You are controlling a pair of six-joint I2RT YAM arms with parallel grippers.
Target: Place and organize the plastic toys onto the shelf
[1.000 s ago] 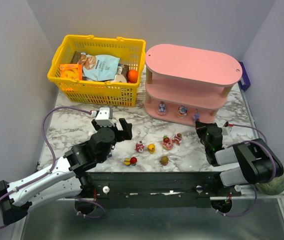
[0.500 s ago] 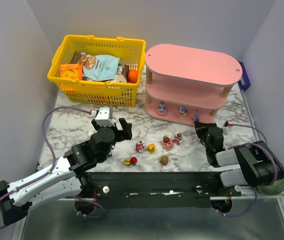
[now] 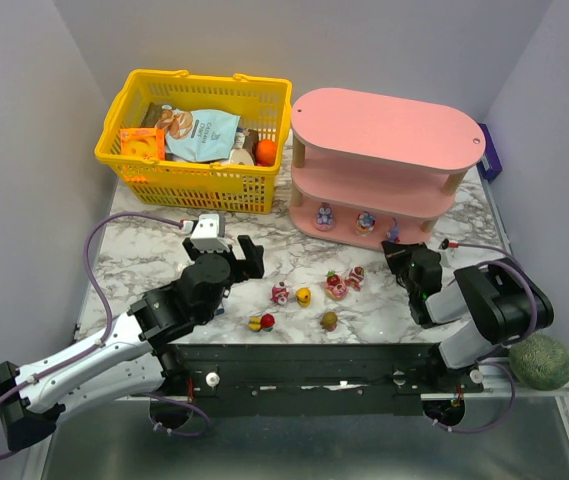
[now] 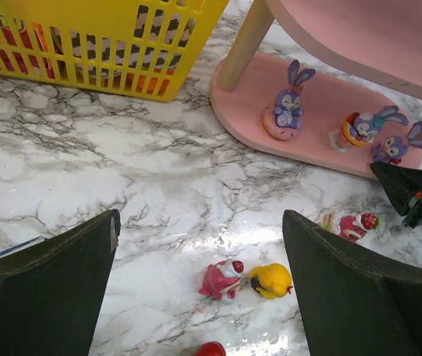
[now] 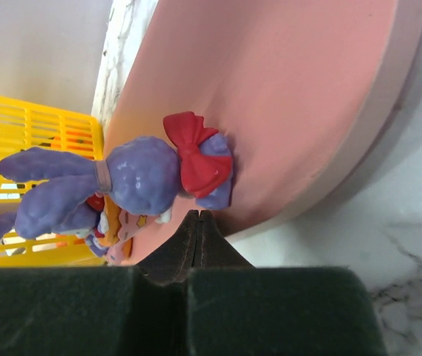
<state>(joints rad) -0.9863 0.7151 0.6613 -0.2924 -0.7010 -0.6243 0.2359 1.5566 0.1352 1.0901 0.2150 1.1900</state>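
Observation:
The pink shelf (image 3: 384, 130) stands at the back right. Three purple bunny toys (image 3: 324, 215) (image 3: 365, 222) (image 3: 393, 232) stand on its bottom tier (image 4: 322, 93). Several plastic toys lie on the marble in front, among them a pink one (image 3: 280, 293) (image 4: 224, 279) beside a yellow one (image 3: 304, 296) (image 4: 271, 280). My left gripper (image 3: 242, 258) (image 4: 201, 222) is open above the table, with the pink and yellow toys ahead between its fingers. My right gripper (image 3: 397, 250) (image 5: 198, 215) is shut and empty. Its tips sit right at the base of the rightmost bunny (image 5: 140, 174) with the red bow.
A yellow mesh basket (image 3: 129, 165) (image 4: 99, 44) with snack packets stands at the back left, close to the shelf. A green round thing (image 3: 539, 362) lies at the front right corner. A dark box (image 3: 492, 160) sits behind the shelf's right end.
My right arm has swung a little left and toward the shelf, bringing its shut tips closer to the rightmost bunny and uncovering the green thing. The left arm has not moved.

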